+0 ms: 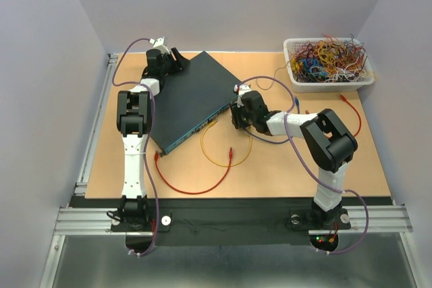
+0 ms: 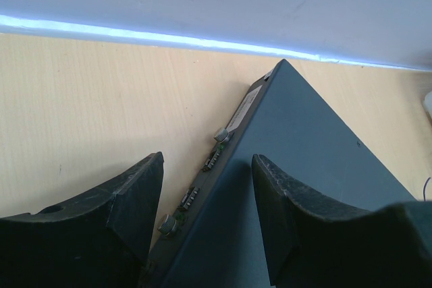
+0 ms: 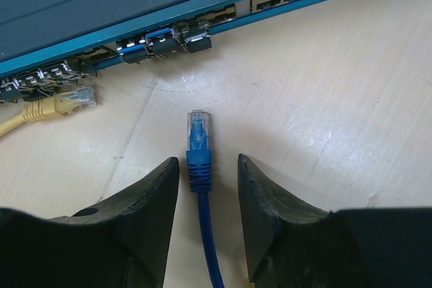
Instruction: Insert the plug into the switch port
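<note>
Open table [image 3: 324, 99] fronts the ports [image 3: 165, 37] (yellow plug [image 3: 71, 101] nearby).

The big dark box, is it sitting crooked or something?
Yes. The box lies turned cornerwise on the table, its port face slanting toward the right gripper. Nothing looks broken; a red cable and a yellow cable curl in front.

No legible text; a white label [image 2: 244, 107] on the teal box [image 2: 310, 166], print too blurred
</note>
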Tool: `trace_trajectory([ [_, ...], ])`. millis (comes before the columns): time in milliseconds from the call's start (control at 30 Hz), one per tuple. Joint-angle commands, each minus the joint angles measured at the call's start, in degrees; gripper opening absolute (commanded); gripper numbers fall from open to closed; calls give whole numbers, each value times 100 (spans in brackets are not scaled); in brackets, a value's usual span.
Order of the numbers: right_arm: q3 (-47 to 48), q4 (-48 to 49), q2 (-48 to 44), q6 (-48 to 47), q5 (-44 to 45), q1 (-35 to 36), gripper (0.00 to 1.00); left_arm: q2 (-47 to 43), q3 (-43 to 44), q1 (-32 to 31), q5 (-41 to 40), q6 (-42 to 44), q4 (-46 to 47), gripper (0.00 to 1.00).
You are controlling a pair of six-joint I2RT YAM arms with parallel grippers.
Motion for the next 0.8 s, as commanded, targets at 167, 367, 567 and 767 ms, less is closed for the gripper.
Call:
trace_trajectory([
  [167, 334, -288, 50, -107, 365, 41, 42, -75, -98, -456, 745, -352, -709, 64],
  [367, 466, -297, 129, -90, 268, 41, 39, -75, -89, -456, 762, -344, -709, 64],
  [567, 563, -306, 165, -89, 180, 49, 32, -66, -80, -455, 753, -352, -718, 64],
  [767, 554, -306, 191, -89, 145, 49, 16, -57, -63, -456, 762, -344, -727, 64],
])
